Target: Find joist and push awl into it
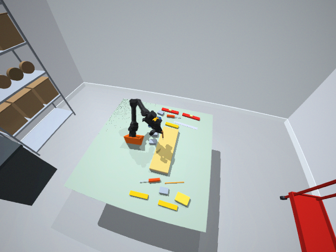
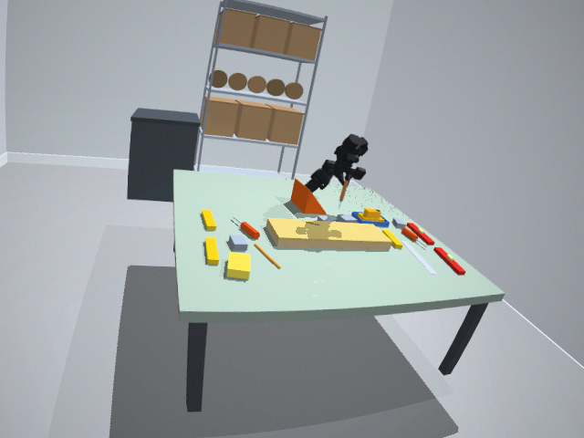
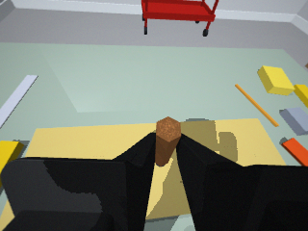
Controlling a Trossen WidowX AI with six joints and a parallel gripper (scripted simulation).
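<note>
My gripper is shut on the awl's brown handle. The awl points down, slightly tilted in the exterior view, its thin tip in the air. In the top view the tip shows against the panel's rear left part; its exact place over the panel is hard to tell. The pale yellow floor panel lies flat. The joist is hidden. The yellow stud finder sits in the blue tray, partly behind the arm in the top view.
An orange wedge-shaped block stands by the arm's base. Grey blocks lie between it and the panel. A yellow bar and a pale ruler lie off one panel end, an orange-handled screwdriver off the other.
</note>
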